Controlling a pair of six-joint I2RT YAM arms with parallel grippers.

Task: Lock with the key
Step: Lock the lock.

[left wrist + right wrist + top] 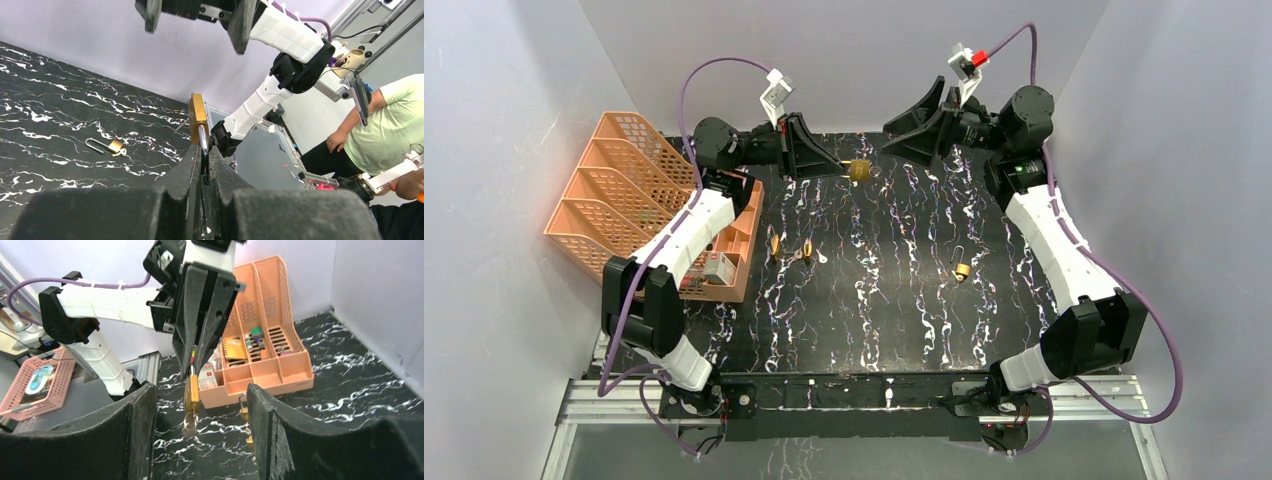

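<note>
**Handling properties.** The brass padlock (858, 170) is judged rigid, dense for its size and smooth-faced. It will not deform, but it can pivot about its steel shackle (202, 141) if pushed sideways. The key (189, 423) sits in the cylinder at the lock's lower end. It is thin, stiff metal, and the only place to grip it is the flat bow. Take the bow across its flats so that turning force passes without slip, and keep the push in line with the lock body.

**Location.** The padlock hangs in the air at the upper centre of the top view, above the marbled table (874, 300). Three spare padlocks, (961, 270), (774, 245) and (807, 252), lie on the table below.

**Left arm.** The left arm reaches forward and inward. The left gripper (839, 167) is clamped tight on the shackle, with the lock body projecting beyond the fingertips.

**Right arm.** The right arm is folded back at the upper right, wrist turned toward the lock. The right gripper (196, 20) stands wide open and holds nothing. It is near the key but apart from it. In the right wrist view the key appears between the two fingers.
</note>
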